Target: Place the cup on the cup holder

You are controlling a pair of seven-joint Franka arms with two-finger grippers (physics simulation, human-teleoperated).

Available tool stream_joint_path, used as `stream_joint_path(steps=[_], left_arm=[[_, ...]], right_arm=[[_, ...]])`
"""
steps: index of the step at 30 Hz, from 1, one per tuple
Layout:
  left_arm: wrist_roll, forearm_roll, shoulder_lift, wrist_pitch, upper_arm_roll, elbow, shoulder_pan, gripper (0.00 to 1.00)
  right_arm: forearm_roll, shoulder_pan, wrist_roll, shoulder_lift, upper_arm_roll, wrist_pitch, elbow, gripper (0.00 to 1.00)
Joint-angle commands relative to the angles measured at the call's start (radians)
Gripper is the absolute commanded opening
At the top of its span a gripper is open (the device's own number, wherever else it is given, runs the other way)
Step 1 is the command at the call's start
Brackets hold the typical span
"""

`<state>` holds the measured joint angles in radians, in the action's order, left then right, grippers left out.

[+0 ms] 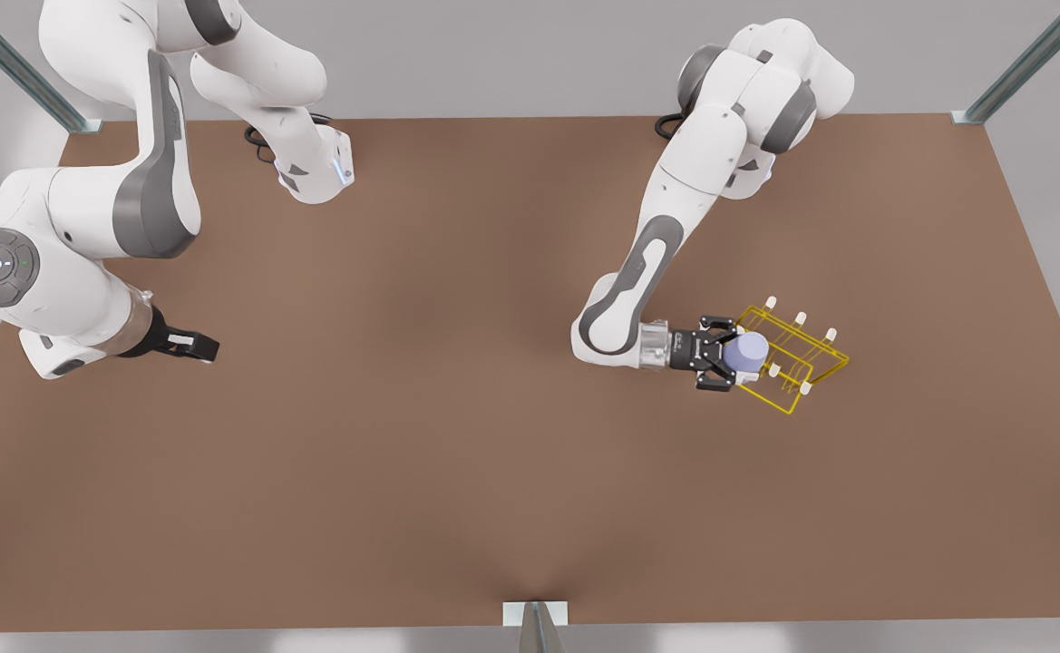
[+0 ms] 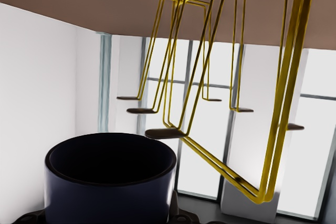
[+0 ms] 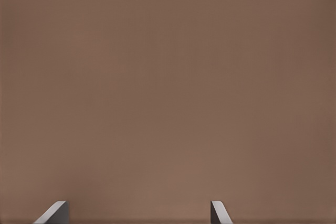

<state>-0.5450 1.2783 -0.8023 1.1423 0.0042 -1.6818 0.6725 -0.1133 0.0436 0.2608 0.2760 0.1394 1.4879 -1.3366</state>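
Note:
The lavender-blue cup [image 1: 747, 352] is upside down, its flat base toward the front view and its dark mouth [image 2: 110, 156] toward the table. My left gripper [image 1: 734, 355] is shut on it, reaching in level from the front view's left. The cup hangs over the end of the yellow wire cup holder [image 1: 843, 361] nearest that gripper, among its white-tipped prongs; whether it touches a prong I cannot tell. In the left wrist view the cup holder's wires [image 2: 283, 103] stand just beyond the cup. My right gripper [image 1: 199, 345] waits open at the front view's left, its fingertips [image 3: 55, 212] wide apart over bare table.
The brown table [image 1: 457, 453] stretches wide between the two arms and toward its front edge. Metal frame posts [image 1: 534, 626] stand at the front edge and the back corners. The cup holder sits well inside the table's edge on the front view's right.

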Motion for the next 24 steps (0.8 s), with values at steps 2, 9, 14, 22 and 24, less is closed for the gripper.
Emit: stream_joint_path(steps=[2, 9, 14, 22, 24], left_arm=[[0.033, -0.004, 0.000, -0.003, 0.000, -0.001, -0.001, 0.77], [0.033, -0.004, -0.017, 0.002, 0.000, -0.001, -0.002, 0.77], [0.037, -0.004, -0.021, 0.016, 0.000, -0.001, -0.007, 0.95], [0.037, -0.004, -0.021, 0.008, 0.000, -0.003, -0.005, 1.00], [0.031, -0.004, -0.020, 0.007, 0.002, -0.003, -0.005, 1.00]], right_arm=[[0.001, -0.001, 0.000, -0.001, 0.000, 0.000, 0.000, 1.00], [0.001, -0.001, 0.000, 0.000, 0.000, 0.000, 0.000, 1.00], [0.000, -0.001, 0.000, 0.000, 0.000, 0.000, 0.000, 1.00], [0.001, -0.001, 0.000, 0.006, 0.000, 0.000, 0.005, 1.00], [0.001, -0.001, 0.000, 0.006, 0.000, 0.000, 0.005, 1.00]])
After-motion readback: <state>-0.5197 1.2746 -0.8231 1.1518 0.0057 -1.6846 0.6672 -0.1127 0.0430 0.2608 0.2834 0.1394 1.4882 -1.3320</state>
